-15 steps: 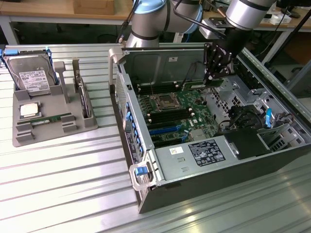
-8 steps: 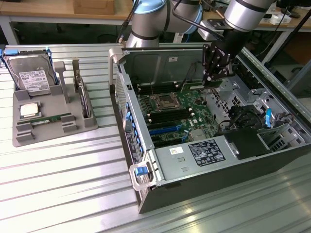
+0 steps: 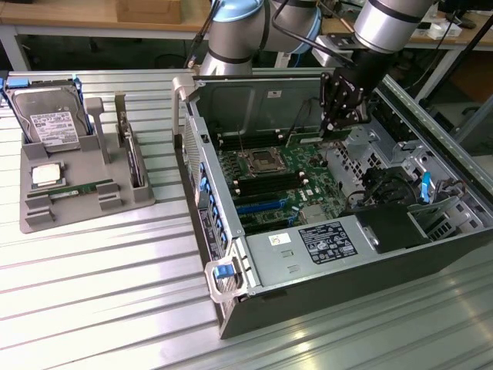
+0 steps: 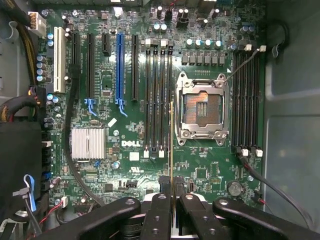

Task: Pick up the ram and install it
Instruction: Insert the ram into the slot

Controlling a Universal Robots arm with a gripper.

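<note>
Wrist view | we're seeing gripper (image 4: 172, 196) clamping the ram (image 4: 172, 145) edge-on | hovering over motherboard (image 4: 125, 145) memory slots (image 4: 155, 100)

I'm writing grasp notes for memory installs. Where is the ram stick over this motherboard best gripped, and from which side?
Pinch the ram across its two flat faces near the top edge, coming from above. It is thin and hangs edge-down, so its lower edge is free for the memory slots; the gripper holds it this way.
</note>
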